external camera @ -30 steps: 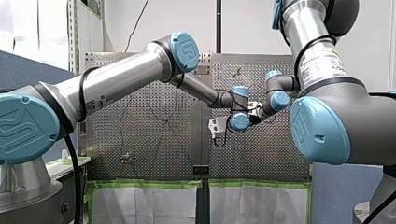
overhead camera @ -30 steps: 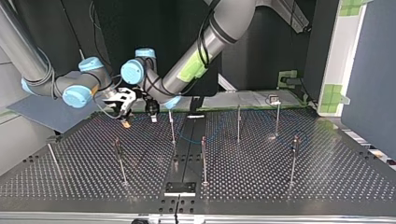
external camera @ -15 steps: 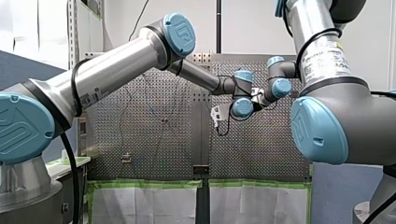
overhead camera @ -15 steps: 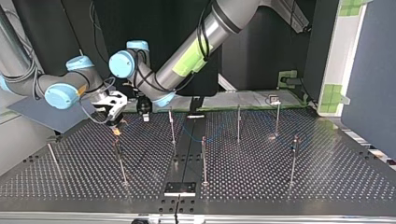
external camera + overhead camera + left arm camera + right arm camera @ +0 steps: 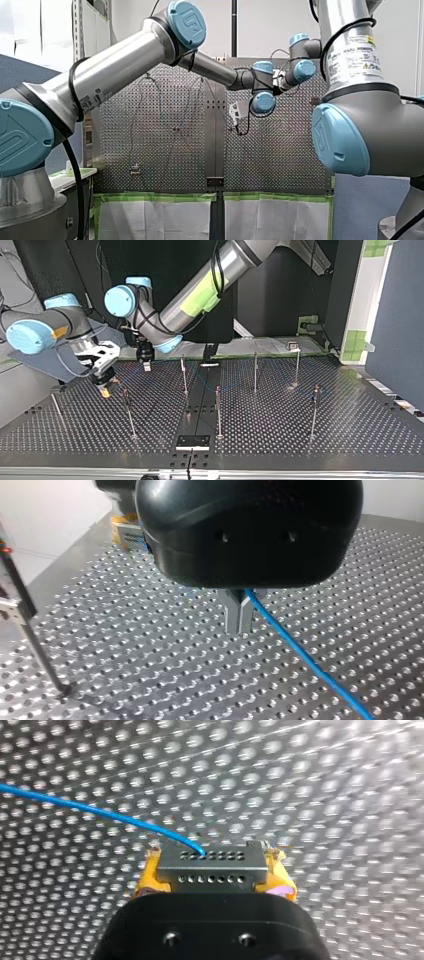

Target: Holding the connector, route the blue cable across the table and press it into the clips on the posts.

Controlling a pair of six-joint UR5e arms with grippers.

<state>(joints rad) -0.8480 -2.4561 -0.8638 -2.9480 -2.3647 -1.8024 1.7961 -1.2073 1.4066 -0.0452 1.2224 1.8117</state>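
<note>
In the right wrist view my right gripper (image 5: 212,856) is shut with its yellow pads (image 5: 148,875) on a grey connector (image 5: 211,870) that has two rows of small holes. The blue cable (image 5: 100,811) leaves the connector's top and runs off low over the perforated table. In the left wrist view my left gripper (image 5: 239,629) has its metal fingers shut on the blue cable (image 5: 300,652), which trails away behind it. In the top view my right gripper (image 5: 105,390) hangs well above the table at the left, and my left gripper (image 5: 146,365) stands behind it, further right.
Several thin posts stand on the table (image 5: 280,430): one (image 5: 129,412) close to my right gripper, one (image 5: 184,375) beside my left gripper, and others (image 5: 255,371) across the top view's right half. A small dark plate (image 5: 192,441) lies at the near edge.
Both grippers have moved toward the top view's left with the cable. My right gripper has also come nearer the camera and higher, and the gap between the two has widened.
</note>
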